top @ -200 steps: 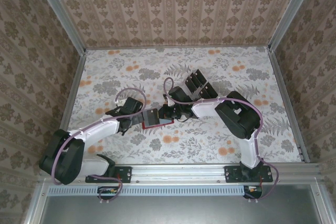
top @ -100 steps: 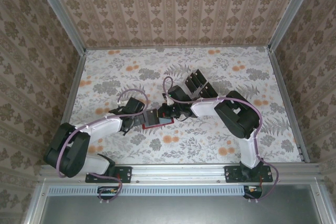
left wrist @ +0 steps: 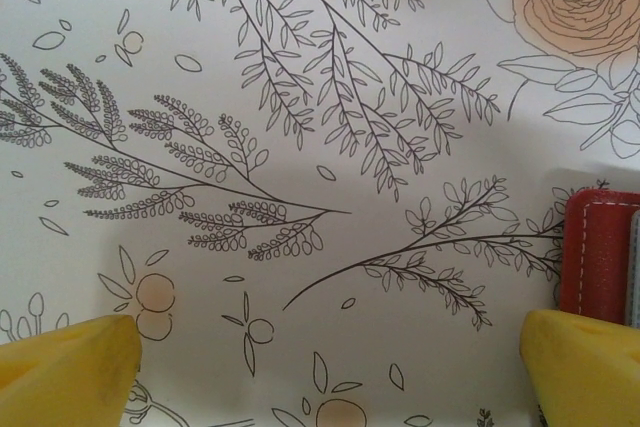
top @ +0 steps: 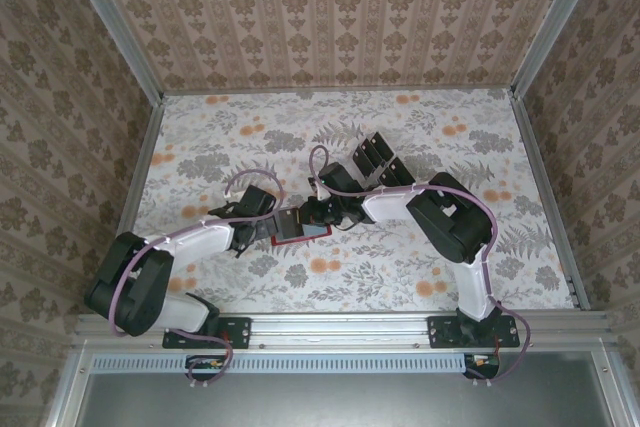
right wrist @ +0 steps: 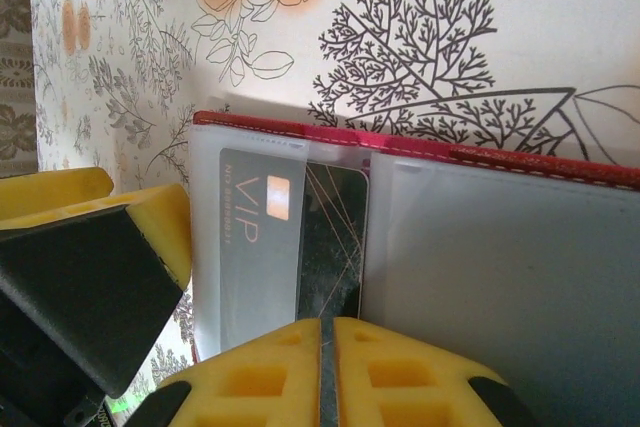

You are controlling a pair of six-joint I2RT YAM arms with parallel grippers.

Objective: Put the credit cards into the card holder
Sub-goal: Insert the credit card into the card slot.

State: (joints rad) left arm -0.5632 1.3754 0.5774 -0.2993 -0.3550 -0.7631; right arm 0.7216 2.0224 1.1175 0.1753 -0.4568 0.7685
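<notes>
Your right gripper [right wrist: 327, 357] is clenched on the near edge of a card [right wrist: 262, 247] that sits partly under the holder's [right wrist: 520, 159] clear pocket, likely to feed it deeper. The holder lies open mid-table [top: 200, 137]. Your left gripper [left wrist: 330, 367], jaws released wide, hovers low at the holder's left edge, seemingly to brace it. Both arms reach inward.

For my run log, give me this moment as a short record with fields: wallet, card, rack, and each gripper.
wallet: red, lying open on the table, clear sleeves up
card: dark, marked VIP, partly inside a sleeve
rack: clear, beyond the wallet, dark cards in its slots
left gripper: open, beside the wallet's edge, holding nothing
right gripper: closed on the card's near edge
</notes>
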